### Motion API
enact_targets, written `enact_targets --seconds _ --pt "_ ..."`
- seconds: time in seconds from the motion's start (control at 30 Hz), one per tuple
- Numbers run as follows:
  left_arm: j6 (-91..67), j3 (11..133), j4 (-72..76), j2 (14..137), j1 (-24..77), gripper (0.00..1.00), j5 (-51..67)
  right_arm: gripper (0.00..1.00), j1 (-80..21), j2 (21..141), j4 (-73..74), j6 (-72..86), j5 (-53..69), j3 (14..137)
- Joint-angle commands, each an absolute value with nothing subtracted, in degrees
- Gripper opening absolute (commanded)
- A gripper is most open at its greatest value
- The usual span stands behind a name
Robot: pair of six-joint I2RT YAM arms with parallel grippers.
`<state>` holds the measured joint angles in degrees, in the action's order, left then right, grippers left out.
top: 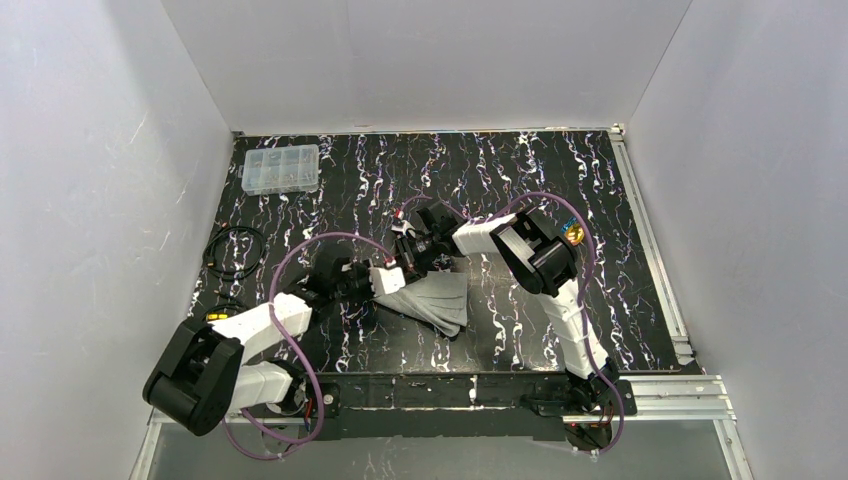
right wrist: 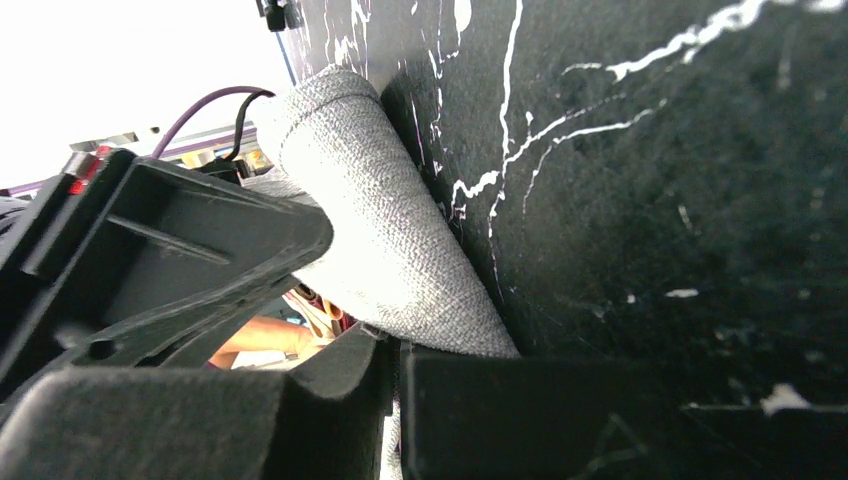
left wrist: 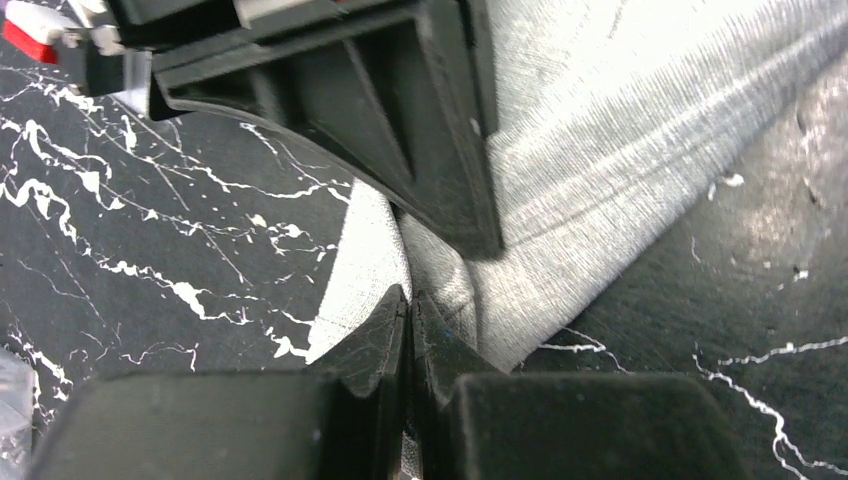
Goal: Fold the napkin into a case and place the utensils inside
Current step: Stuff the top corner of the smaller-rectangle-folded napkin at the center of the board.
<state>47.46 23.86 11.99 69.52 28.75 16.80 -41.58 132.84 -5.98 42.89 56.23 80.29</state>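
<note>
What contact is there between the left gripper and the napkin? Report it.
Touching. The left wrist view shows the left gripper shut, its tips pinching the edge of the napkin between them.

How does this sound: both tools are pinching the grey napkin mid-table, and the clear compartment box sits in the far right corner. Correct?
Not quite: the clear compartment box sits in the far left corner, as the top external view shows. The rest holds: the left tool and right tool are both pinching the grey napkin mid-table.
</note>
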Motion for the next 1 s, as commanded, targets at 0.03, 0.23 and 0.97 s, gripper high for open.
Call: enact_targets --seconds 0.03,0.23,0.97 --pt "56.3 20.4 11.8 68.9 29.0 0.01 19.3 0.01 -40.5 137.2 -2.3 40.7 48.2 80.2" --pt "59.8 19.3 12.4 69.0 29.3 0.01 20.5 0.01 -40.6 136.4 -4.0 43.0 49.7 81.1" --pt "57.9 20.9 13.6 68.0 30.1 0.0 19.3 0.01 -40.4 135.7 -5.3 45.1 52.0 82.3"
